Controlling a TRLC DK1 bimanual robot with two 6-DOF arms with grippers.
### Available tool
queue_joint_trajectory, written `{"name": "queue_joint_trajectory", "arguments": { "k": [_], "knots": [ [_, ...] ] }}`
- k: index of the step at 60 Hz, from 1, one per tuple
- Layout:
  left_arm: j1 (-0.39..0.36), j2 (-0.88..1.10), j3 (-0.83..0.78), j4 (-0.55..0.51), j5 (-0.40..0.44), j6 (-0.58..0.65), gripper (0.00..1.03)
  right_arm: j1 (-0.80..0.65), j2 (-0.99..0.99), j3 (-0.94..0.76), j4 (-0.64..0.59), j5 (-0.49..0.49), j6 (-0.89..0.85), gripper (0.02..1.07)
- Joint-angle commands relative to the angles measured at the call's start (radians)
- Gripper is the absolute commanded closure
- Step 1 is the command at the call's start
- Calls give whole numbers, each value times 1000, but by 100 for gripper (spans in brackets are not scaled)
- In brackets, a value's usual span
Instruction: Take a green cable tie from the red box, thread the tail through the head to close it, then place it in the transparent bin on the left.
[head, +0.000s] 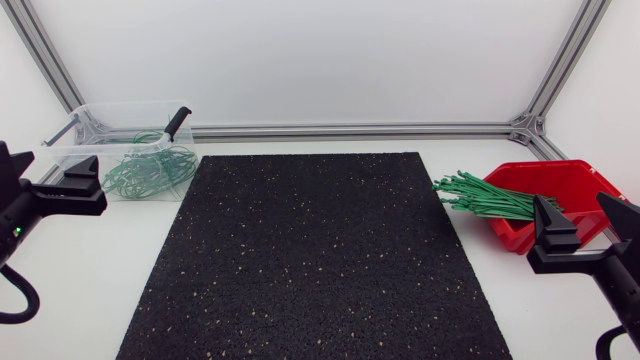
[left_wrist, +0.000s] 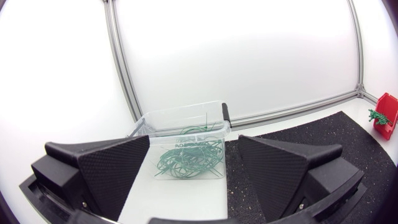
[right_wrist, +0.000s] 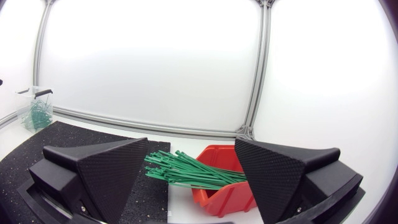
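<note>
A bundle of straight green cable ties (head: 488, 197) (right_wrist: 189, 172) sticks out of the red box (head: 565, 182) (right_wrist: 225, 190) at the table's right, heads pointing onto the mat. The transparent bin (head: 88, 122) (left_wrist: 163, 122) at the back left holds several closed green ties (head: 150, 170) (left_wrist: 189, 158) in loops. My left gripper (head: 78, 182) (left_wrist: 193, 171) is moving at the left edge, open and empty, the bin just ahead of it. My right gripper (head: 553, 240) (right_wrist: 189, 177) is moving at the right edge, open and empty, facing the red box.
A black speckled mat (head: 315, 255) covers the middle of the white table. A black handle (head: 176, 122) lies on the bin's rim. Aluminium frame bars (head: 350, 130) run along the back edge.
</note>
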Motion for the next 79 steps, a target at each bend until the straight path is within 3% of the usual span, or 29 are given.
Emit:
{"name": "queue_joint_trajectory", "arguments": {
  "k": [1, 21, 65, 79],
  "knots": [
    [-8, -45, -48, 30, 1, -24, 5, -17, -23, -58, 36, -27, 40, 5],
    [2, -207, -172, 8, 53, -74, 6, -64, -95, -223, 143, -156, 119, 5],
    [36, -582, -469, -53, 214, -190, 7, -64, -95, -223, 143, -156, 119, 5],
    [36, -583, -469, -53, 215, -190, 7, -64, -95, -223, 143, -156, 119, 5]
  ]
}}
